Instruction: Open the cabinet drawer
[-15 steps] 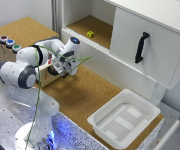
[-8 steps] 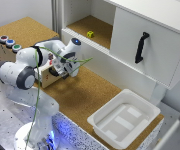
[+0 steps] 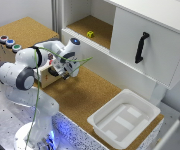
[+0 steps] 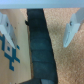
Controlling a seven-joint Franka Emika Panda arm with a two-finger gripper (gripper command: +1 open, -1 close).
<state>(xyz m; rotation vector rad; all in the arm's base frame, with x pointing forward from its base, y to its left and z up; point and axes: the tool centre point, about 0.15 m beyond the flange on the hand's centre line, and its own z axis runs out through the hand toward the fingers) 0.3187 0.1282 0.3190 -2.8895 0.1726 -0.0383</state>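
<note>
Two fingers (image 4: 7, 29) of my gripper (image 3: 65, 70) stand apart, one on each side of the dark handle (image 4: 41, 42) in the wrist view, neither visibly touching it. The cabinet drawer (image 3: 51, 76) sits at the side of the cork-topped box (image 3: 20, 35) with its coloured buttons (image 3: 10, 43), towards the exterior view's left; my arm hides most of its front, so I cannot tell how far out it is. Risks as I judge them: closing off-centre could let one finger slip off the handle, and a pull not in line with the drawer's travel might jam it or drag the whole box across the cork.
</note>
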